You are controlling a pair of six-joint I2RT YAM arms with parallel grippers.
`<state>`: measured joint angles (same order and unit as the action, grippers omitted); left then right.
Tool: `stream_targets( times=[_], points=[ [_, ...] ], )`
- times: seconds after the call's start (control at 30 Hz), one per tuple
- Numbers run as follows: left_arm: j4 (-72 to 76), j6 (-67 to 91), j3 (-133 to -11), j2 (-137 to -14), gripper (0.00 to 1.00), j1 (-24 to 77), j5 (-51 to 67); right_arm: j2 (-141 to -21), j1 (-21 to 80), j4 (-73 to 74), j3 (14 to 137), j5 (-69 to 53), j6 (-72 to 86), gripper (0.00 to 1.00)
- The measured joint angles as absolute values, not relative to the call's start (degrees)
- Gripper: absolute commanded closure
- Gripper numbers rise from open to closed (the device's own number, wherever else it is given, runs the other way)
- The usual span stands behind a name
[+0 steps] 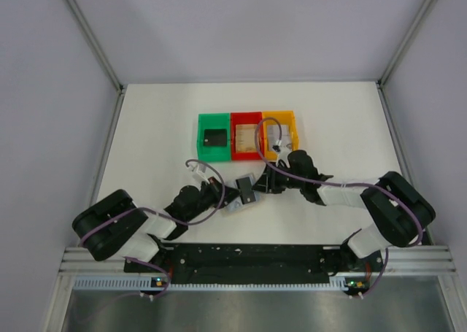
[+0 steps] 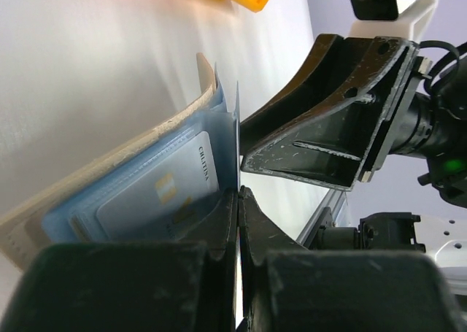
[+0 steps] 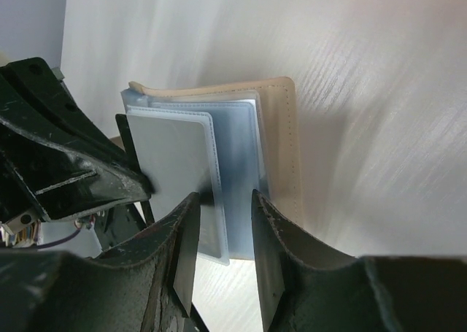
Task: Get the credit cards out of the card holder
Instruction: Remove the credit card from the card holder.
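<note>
The card holder (image 1: pixel 239 203) stands open between both grippers. In the left wrist view its tan cover (image 2: pixel 139 144) holds light blue sleeves with a pale card (image 2: pixel 157 193) showing a gold chip. My left gripper (image 2: pixel 238 195) is shut on the thin edge of one blue sleeve. In the right wrist view the card holder (image 3: pixel 281 142) stands with its sleeves fanned, a grey-white card (image 3: pixel 171 149) in the front one. My right gripper (image 3: pixel 223 198) is open, its jaws either side of the sleeves' lower edge. It also shows in the left wrist view (image 2: pixel 321 135), close above the holder.
Three bins stand in a row behind the holder: green (image 1: pixel 214 136) with a black card, red (image 1: pixel 246 136) with a tan card, orange (image 1: pixel 281 135) beside my right arm. The left gripper's body (image 3: pixel 58 171) crowds the left of the right wrist view.
</note>
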<state>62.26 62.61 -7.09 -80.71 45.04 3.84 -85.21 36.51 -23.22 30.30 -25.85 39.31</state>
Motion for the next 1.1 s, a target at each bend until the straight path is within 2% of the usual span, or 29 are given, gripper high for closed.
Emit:
stream_targets(
  times=[0.3, 0.4, 0.5, 1.1],
  points=[
    [65.1, 62.2, -6.6, -80.8, 1.00, 45.0, 3.8, -86.4, 35.4, -29.8, 28.6, -31.3, 41.2, 0.75],
    [66.6, 62.2, -6.5, -81.1, 1.00, 44.9, 3.8, -86.6, 35.4, -32.0, 28.4, -33.2, 41.8, 0.85],
    [67.3, 62.2, -6.1, -81.3, 1.00, 44.8, 3.6, -86.7, 35.1, -33.1, 27.9, -34.0, 42.1, 0.99],
    [71.2, 62.8, -3.7, -83.4, 1.00, 43.9, 2.1, -87.0, 31.8, -32.7, 25.9, -34.4, 42.6, 1.00]
  ],
)
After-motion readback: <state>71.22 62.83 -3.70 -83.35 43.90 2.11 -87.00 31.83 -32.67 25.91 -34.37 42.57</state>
